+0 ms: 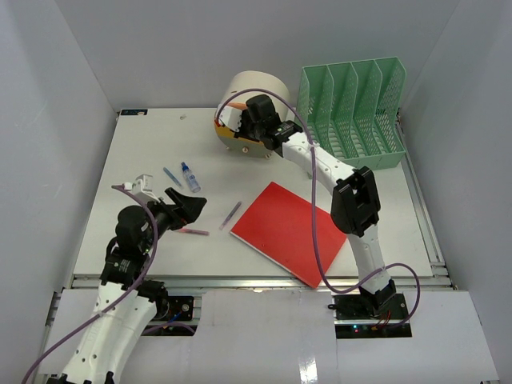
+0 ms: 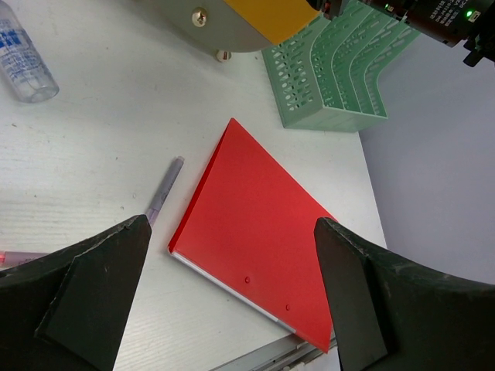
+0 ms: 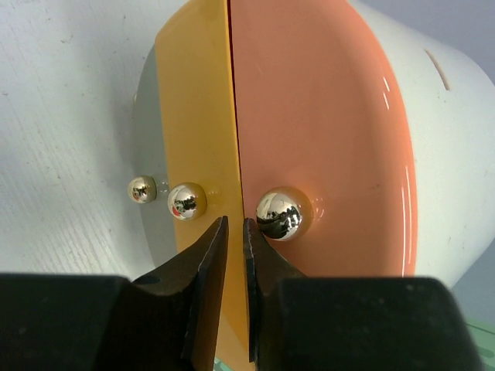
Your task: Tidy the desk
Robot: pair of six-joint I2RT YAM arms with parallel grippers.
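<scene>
The white desk (image 1: 144,144) holds a red folder (image 1: 288,232) at front centre, also in the left wrist view (image 2: 255,224). A round white organizer (image 1: 256,88) with grey, yellow (image 3: 193,139) and orange (image 3: 325,131) trays and gold knobs (image 3: 283,213) lies at the back. My right gripper (image 1: 240,120) is at its trays, its fingers nearly together (image 3: 236,222) at the yellow-orange seam with only a thin slit between them. My left gripper (image 1: 192,206) hovers open and empty (image 2: 232,224) left of the folder.
A green slotted file rack (image 1: 352,112) stands at the back right. A purple pen (image 1: 230,213) lies left of the folder, a pink pen (image 1: 192,231) near my left gripper. A blue pen (image 1: 172,177) and a small clear bottle (image 1: 190,177) lie further back. A metal rail (image 1: 256,280) runs along the front.
</scene>
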